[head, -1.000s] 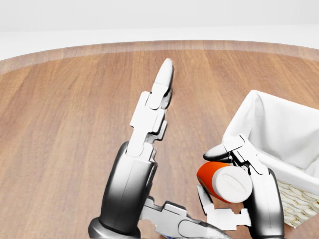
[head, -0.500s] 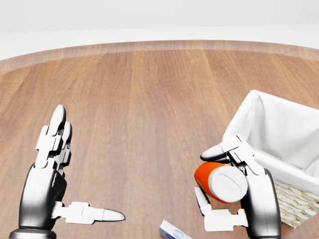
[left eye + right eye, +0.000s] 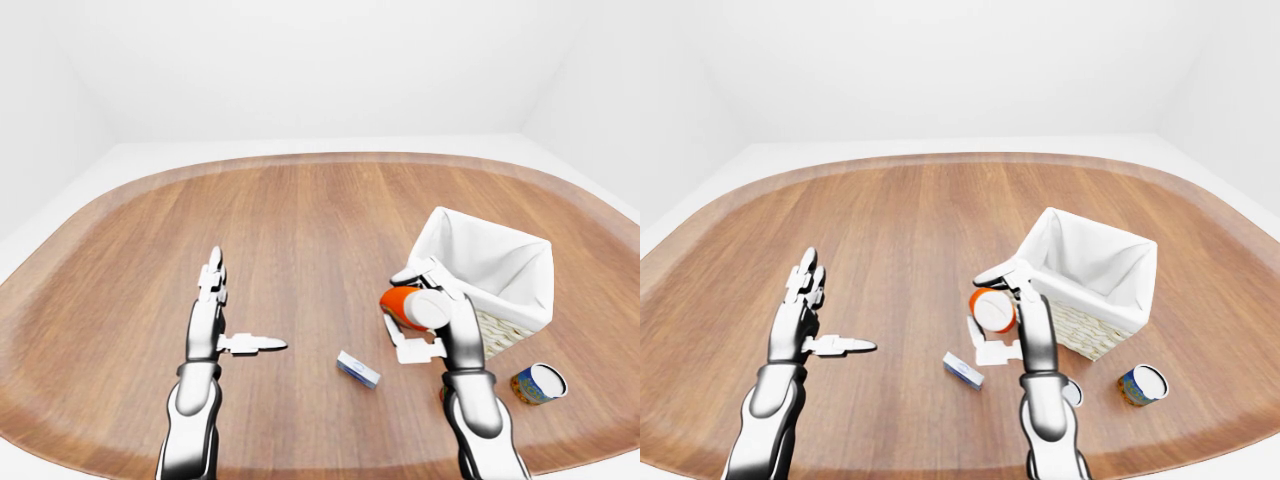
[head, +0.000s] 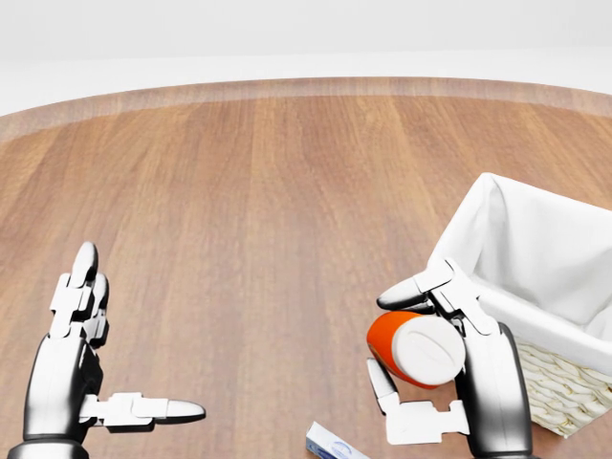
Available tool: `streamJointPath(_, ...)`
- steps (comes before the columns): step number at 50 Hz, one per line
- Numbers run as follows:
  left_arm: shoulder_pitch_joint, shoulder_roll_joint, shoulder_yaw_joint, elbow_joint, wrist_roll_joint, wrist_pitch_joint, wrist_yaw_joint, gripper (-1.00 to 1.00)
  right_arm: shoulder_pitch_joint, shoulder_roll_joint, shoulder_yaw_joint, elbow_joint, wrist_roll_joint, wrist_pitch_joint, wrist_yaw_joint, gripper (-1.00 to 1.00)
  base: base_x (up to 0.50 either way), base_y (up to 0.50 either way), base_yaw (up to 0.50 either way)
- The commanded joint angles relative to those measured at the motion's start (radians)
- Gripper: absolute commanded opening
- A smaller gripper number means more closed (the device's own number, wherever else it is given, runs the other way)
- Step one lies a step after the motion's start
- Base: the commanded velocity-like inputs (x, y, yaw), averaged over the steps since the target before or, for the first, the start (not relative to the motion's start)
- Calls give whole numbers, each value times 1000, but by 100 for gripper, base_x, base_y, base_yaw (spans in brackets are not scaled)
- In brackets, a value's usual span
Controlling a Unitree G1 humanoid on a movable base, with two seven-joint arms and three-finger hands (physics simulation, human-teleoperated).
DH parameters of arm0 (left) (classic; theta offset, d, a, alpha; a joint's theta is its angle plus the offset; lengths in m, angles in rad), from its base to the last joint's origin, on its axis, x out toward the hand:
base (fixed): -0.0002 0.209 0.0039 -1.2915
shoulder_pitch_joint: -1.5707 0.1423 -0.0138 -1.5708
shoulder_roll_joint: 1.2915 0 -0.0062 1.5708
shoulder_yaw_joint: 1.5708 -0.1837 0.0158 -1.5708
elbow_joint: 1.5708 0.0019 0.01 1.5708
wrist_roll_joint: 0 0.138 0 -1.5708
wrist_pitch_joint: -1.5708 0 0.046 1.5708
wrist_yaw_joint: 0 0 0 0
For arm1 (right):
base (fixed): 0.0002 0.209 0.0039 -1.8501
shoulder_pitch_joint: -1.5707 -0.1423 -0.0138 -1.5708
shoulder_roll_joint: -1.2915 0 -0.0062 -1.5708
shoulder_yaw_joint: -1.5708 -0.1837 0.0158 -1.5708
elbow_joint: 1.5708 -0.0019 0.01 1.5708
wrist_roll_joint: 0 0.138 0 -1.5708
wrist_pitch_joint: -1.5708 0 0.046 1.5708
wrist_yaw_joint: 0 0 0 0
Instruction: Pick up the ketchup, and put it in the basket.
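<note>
Right hand clamped on the ketchup: fingers hooked over the top, thumb pressed under, bottle raised off the wooden table

Ketchup lying on its side in the grasp, long axis roughly level, flat pale end turned toward the camera, red body pointing away toward 10 o'clock in the head view

Basket at about 2 o'clock from the bottle, near rim just beside the right hand's knuckles; white cloth liner open at the top, woven wall showing at the lower right of the head view

Bottle not yet over the opening, sitting just short of the near rim at its 8 o'clock side

Likely next need: carry up and across toward 2 o'clock, clear the liner edge, then release; lying crosswise, the bottle may catch the rim unless lifted enough

Left hand spread wide, holding nothing, well apart at 9 o'clock from the bottle, thumb pointing toward the middle; right hand plainly the nearer to the basket

Small blue-and-white box flat on the table at 7 o'clock from the bottle; a tin can standing upright at 5 o'clock from the basket, clear of the likely path
</note>
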Motion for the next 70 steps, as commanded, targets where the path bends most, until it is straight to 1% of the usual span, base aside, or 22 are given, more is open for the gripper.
streamJointPath(1, -15, 7, 17, 34, -17, 0, 1, 100, -8, 0, 12, -8, 2, 8, -11, -100, 0, 0, 0)
streamJointPath(2, -13, 7, 17, 30, -17, 0, 0, 100, -7, -1, 12, -12, 1, 12, -11, -100, 0, 0, 0)
streamJointPath(4, -10, 6, 19, 19, -24, 0, -5, 100, -5, -1, 11, -34, -4, 31, -10, -100, 0, 0, 0)
streamJointPath(6, -9, 5, 18, 13, -23, 0, -4, 100, -6, -2, 13, -45, -17, 44, -12, -100, 0, 0, 0)
streamJointPath(7, -8, 5, 18, 13, -22, 0, -5, 100, -8, -1, 16, -63, -24, 66, -7, -100, 0, 0, 0)
streamJointPath(9, -9, 6, 21, 10, -28, 0, -8, 100, -11, -2, 21, -89, -37, 94, -2, -100, 0, 0, 0)
streamJointPath(10, -8, 6, 21, 7, -29, 0, -10, 100, -12, -2, 21, -96, -41, 101, -2, -100, 0, 0, 0)
streamJointPath(11, -8, 6, 22, 12, -30, 0, -11, 100, -14, -2, 25, -112, -48, 114, 1, -100, 0, 0, 0)
streamJointPath(18, 0, 5, 25, -10, -31, 0, -17, 100, -30, -3, 35, -152, -83, 114, 9, -100, 0, 0, 0)
streamJointPath(21, 3, 4, 25, -10, -29, 0, -19, 100, -42, -4, 27, -134, -104, 114, 0, -100, 0, 0, 0)
streamJointPath(27, 0, 5, 26, -2, -28, 0, -19, 100, -52, 0, 27, -187, -128, 114, 23, -100, 0, 0, 0)
streamJointPath(39, -7, 5, 26, 15, -25, 0, -14, 100, -137, -4, -44, -248, -190, 114, 97, -100, 0, 0, 0)
streamJointPath(42, -7, 6, 25, 16, -25, 0, -14, 100, -138, -1, -46, -248, -193, 114, 101, -100, 0, 0, 0)
streamJointPath(43, -1, 5, 23, 5, -25, 0, -17, 100, -167, -9, -67, -259, -207, 114, 122, -100, 0, 0, 0)
streamJointPath(48, -1, 5, 25, 1, -26, 0, -17, 100, -220, -11, -104, -280, -232, 114, 167, -100, 0, 0, 0)
streamJointPath(54, 0, 4, 24, -2, -26, 0, -19, 100, -300, -40, -154, -259, -272, 114, 218, -100, 0, 0, 0)
streamJointPath(63, 3, 3, 24, -6, -27, 0, -19, 100, -351, -64, -195, -247, -305, 114, 264, -100, 0, 0, 0)
streamJointPath(67, -2, 4, 23, 9, -26, 0, -17, 100, -387, -85, -216, -236, -323, 114, 289, -100, 0, 0, 0)
streamJointPath(70, -6, 5, 21, 22, -23, 0, -15, 100, -434, -116, -236, -197, -344, 114, 309, -100, 0, 0, 0)
